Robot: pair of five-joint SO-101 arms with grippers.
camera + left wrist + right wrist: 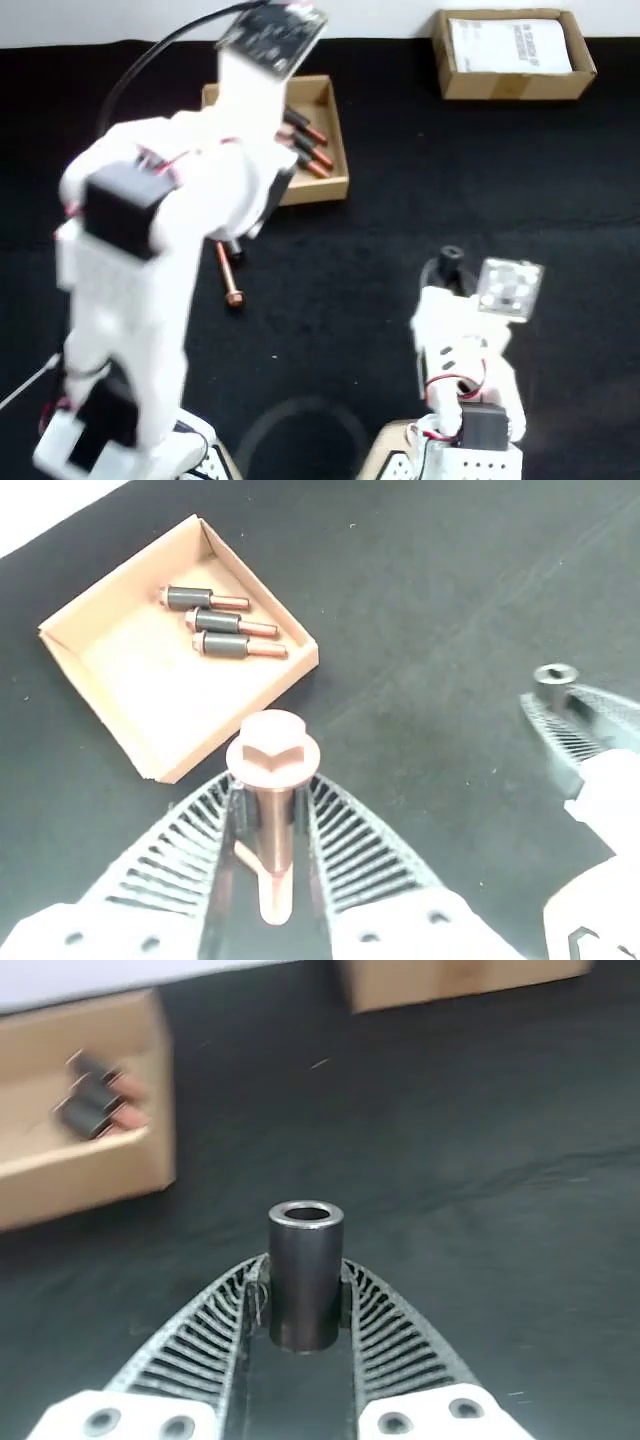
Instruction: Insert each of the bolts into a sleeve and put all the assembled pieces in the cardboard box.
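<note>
Though the arm covers the grasp from above, left gripper [270, 795] clamps bolt [270, 758] | right gripper [305, 1270] clamps sleeve [305, 1235] | three assembled pieces [222, 626] in cardboard box [130, 680]

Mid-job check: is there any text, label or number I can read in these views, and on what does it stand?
Paper sheet in the far box: lines of print, too small and blurred to read.
The bolt, sleeve and near box show no marks.
</note>
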